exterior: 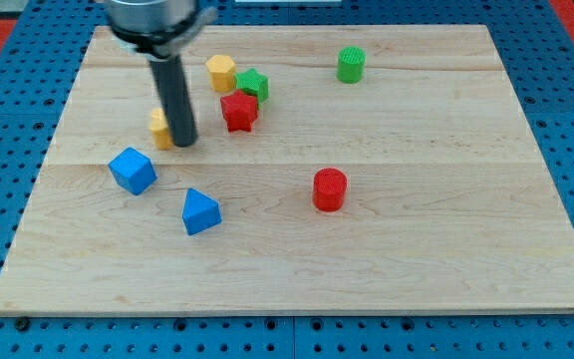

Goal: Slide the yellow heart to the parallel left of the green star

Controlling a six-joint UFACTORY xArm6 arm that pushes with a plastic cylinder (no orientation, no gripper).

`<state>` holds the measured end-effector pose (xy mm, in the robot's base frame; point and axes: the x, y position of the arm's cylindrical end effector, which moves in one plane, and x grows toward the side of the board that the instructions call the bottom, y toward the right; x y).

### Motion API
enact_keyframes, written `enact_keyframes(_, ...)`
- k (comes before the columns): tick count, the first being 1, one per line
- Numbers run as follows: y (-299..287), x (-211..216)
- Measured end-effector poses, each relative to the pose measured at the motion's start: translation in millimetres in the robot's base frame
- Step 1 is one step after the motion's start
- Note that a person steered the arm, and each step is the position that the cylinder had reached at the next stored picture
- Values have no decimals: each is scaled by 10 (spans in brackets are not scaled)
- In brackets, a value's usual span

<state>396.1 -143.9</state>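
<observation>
The yellow heart (159,128) is seen in the upper left part of the wooden board (436,229), largely hidden behind the dark rod, so that only its left side is shown and its shape is hard to make out. My tip (184,142) is placed against the heart's right side, touching it or just beside it. No jaws are carried by this arm, so nothing is gripped; the rod only presses at the block.

The green star (253,84) is found toward the view's upper right of the heart, well apart from it. A yellow hexagonal block (221,73) is set just at the star's left, touching or nearly touching it, and a red star (239,111) lies just below the green star, close against it.

Below the heart, toward the view's left, a blue cube (133,171) is placed, and a blue wedge-shaped block (200,211) is seen further down and to the right. A red cylinder (330,189) stands near the board's middle, and a green cylinder (351,65) near the top edge.
</observation>
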Motion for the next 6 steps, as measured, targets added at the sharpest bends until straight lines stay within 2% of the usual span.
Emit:
enact_keyframes(1,242,-127)
enact_keyframes(3,984,-85)
enact_keyframes(4,1027,-42)
enact_keyframes(5,169,144)
enact_keyframes(6,-711,51)
